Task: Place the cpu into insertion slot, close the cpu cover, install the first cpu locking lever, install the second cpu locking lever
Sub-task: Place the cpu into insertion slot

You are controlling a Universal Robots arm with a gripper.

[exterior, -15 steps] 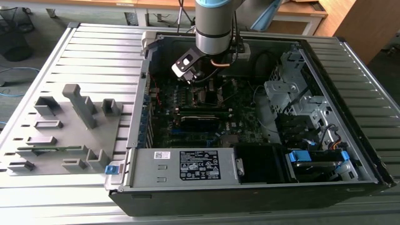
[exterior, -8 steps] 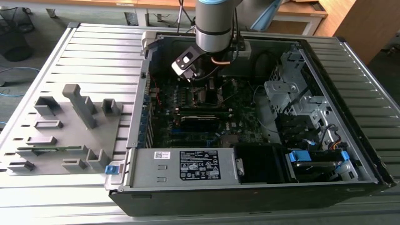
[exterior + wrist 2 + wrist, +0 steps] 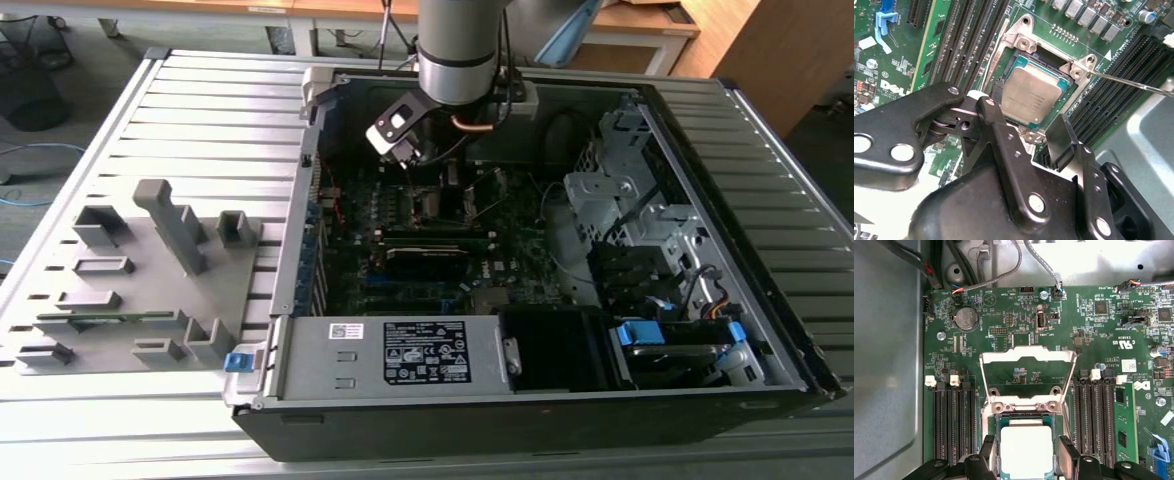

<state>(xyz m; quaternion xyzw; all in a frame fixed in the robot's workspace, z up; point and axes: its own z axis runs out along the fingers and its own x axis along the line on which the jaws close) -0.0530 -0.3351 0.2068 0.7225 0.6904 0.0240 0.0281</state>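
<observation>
The cpu [image 3: 1026, 450] [image 3: 1026, 95], a flat square chip with a silver-grey top, lies flat inside the insertion slot [image 3: 995, 437] [image 3: 1021, 61] on the green motherboard. My gripper [image 3: 1026, 460] [image 3: 1028, 112] [image 3: 404, 150] hangs low over it, open. One black finger [image 3: 996, 92] stands just off one edge of the chip and the other finger [image 3: 1060, 134] just off the opposite edge, with small gaps on both sides. The cpu cover [image 3: 1026, 355], a metal frame with a square window, is swung up and open behind the slot. A thin locking lever rod [image 3: 1134, 85] sticks out beside the socket.
Long black memory slots [image 3: 951, 420] [image 3: 1094, 415] flank the socket on both sides. In the exterior view a power supply [image 3: 387, 355] fills the case's near side, drive cages [image 3: 627, 210] stand at the right, and a grey fixture block [image 3: 134, 270] sits outside at the left.
</observation>
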